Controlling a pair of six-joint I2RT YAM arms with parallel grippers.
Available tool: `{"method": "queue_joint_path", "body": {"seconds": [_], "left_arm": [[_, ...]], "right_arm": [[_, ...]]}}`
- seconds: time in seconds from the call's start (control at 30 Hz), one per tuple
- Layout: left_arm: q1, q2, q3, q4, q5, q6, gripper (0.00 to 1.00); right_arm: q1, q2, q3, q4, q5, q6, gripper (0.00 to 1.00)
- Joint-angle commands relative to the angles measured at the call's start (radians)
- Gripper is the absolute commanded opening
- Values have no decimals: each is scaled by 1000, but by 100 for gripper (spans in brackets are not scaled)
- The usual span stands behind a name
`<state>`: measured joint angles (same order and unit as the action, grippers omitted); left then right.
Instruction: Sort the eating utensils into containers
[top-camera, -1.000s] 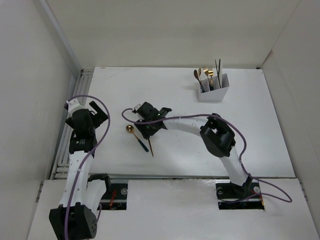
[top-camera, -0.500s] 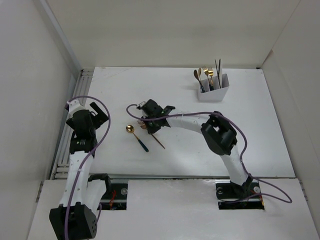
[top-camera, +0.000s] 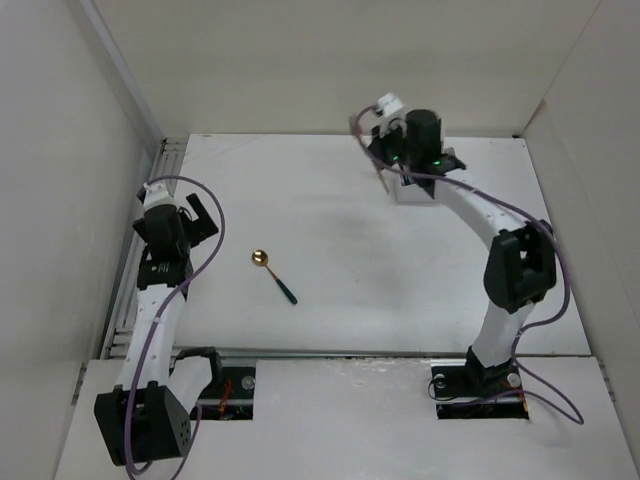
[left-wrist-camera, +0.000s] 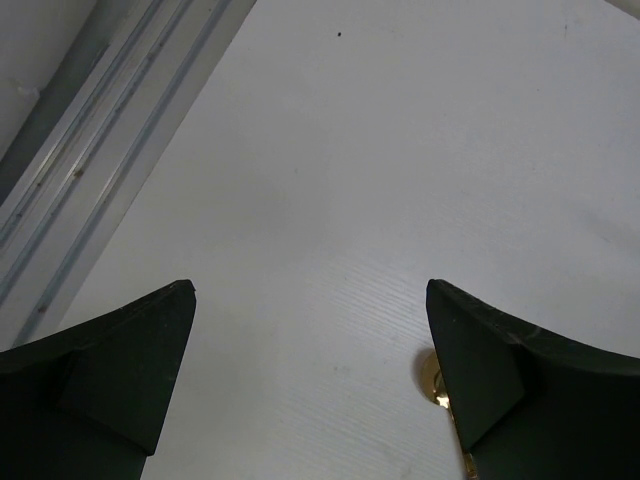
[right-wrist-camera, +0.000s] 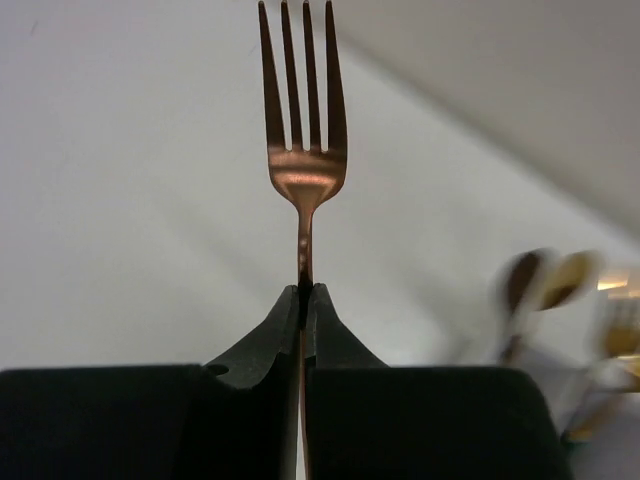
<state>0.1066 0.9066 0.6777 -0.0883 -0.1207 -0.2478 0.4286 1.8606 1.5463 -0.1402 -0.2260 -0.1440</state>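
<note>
We see one copper fork (right-wrist-camera: 303, 180) pinched by its handle in the right gripper (right-wrist-camera: 303, 290), over the far right of the table (top-camera: 330, 220) — tines straight out past the fingertips. One teal-handled spoon (top-camera: 275, 277) lies mid-left, bowl far-left, handle near-right — left gripper (left-wrist-camera: 308, 290) spread nearby.

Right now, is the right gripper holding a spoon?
No, the right gripper is shut on a copper fork, its four tines plainly showing.

Copper fork (right-wrist-camera: 304, 170), gold-headed spoon (top-camera: 275, 277) with dark teal handle, white table (top-camera: 330, 220).
</note>
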Motion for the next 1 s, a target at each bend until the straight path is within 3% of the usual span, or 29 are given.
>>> {"method": "queue_joint_path", "body": {"seconds": [0.0, 0.17, 0.33, 0.5, 0.67, 0.7, 0.77, 0.8, 0.97], "left_arm": [[2, 40, 88, 59, 18, 62, 100], [2, 109, 154, 49, 29, 87, 100], [2, 213, 212, 36, 56, 87, 100], [2, 279, 244, 59, 47, 96, 100], [2, 302, 255, 81, 47, 105, 100], [2, 302, 255, 81, 38, 105, 100], [2, 302, 255, 81, 38, 105, 100], [2, 302, 255, 81, 38, 105, 100], [2, 284, 226, 100, 38, 105, 100]], "right_arm": [[-152, -31, 58, 252, -202, -115, 0], [-330, 61, 122, 355, -370, -115, 0], [-396, 147, 147, 439, -481, -33, 0], [-418, 138, 14, 571, -472, -2, 0], [-438, 106, -113, 580, -412, 17, 0], [-438, 91, -127, 580, -403, 17, 14], [-438, 81, -161, 580, -394, 26, 29], [-447, 65, -170, 580, -394, 26, 42], [-447, -1, -199, 580, -383, 15, 60]]}}
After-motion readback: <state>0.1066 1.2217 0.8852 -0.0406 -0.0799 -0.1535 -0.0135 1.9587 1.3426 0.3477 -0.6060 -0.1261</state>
